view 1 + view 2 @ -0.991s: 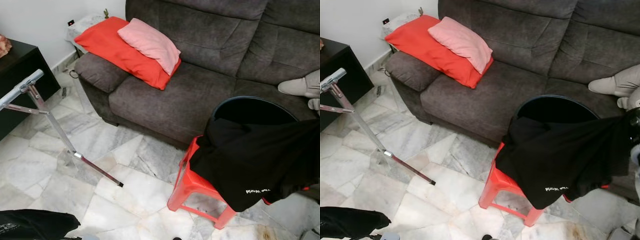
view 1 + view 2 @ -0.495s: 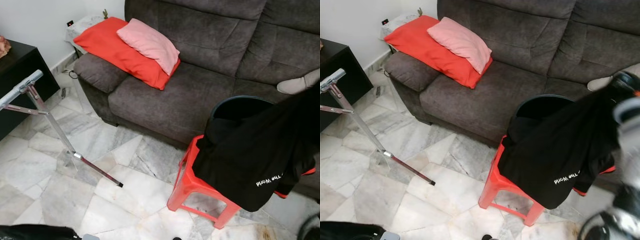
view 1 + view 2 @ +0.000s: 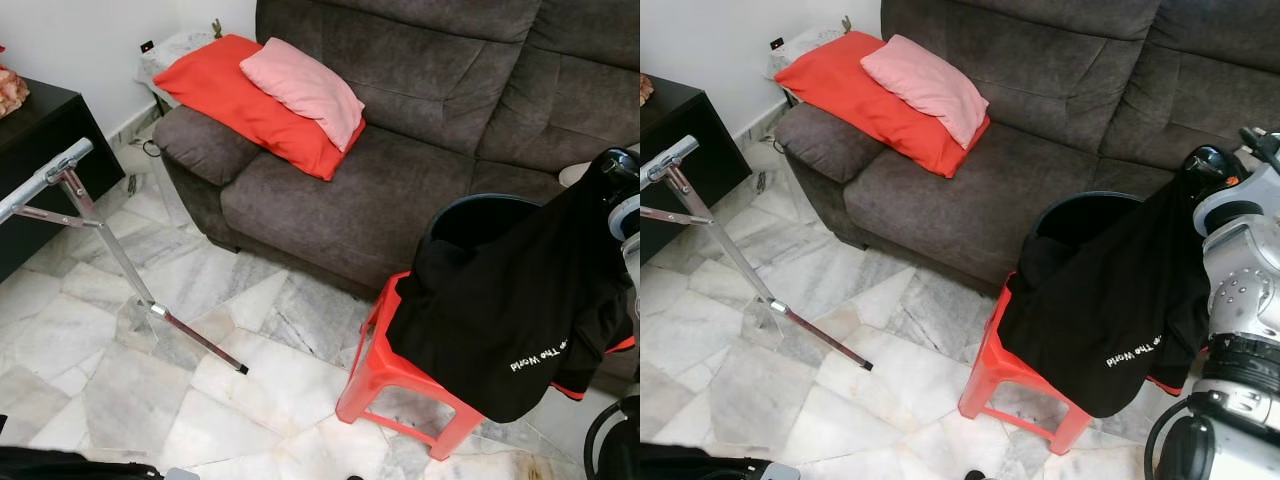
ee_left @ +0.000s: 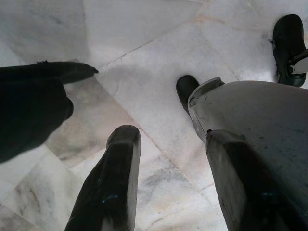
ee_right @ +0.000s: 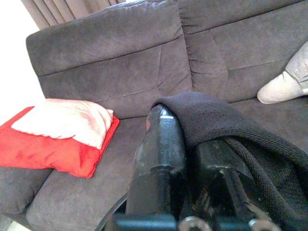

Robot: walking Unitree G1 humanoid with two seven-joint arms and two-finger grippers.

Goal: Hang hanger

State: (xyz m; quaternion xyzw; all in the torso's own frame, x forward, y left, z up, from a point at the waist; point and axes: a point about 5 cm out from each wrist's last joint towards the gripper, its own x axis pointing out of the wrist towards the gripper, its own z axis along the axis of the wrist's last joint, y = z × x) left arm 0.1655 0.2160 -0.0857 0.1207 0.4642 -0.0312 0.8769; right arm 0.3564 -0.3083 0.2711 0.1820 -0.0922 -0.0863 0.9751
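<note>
A black garment (image 3: 510, 310) with white lettering hangs from my right gripper (image 3: 1212, 168), raised at the right above a dark round basket (image 3: 470, 205). The garment's lower part still drapes over the basket's front and the red stool (image 3: 385, 365) under it. In the right wrist view the fingers (image 5: 161, 144) are shut with black fabric (image 5: 216, 118) folded over them; no hanger can be made out. A silver metal rack (image 3: 100, 240) leans at the left over the floor. My left gripper (image 4: 168, 159) hangs low, open, pointing at the marble floor.
A grey sofa (image 3: 400, 130) with a red cushion (image 3: 230, 95) and a pink pillow (image 3: 300, 85) runs along the back. A black cabinet (image 3: 30, 150) stands at the left. Another black cloth (image 3: 60, 465) lies at the bottom left. My own leg (image 4: 260, 125) is beside the left gripper.
My right arm has come into view and moved the black garment's upper edge toward the sofa. The rack and sofa shifted only with the camera.
</note>
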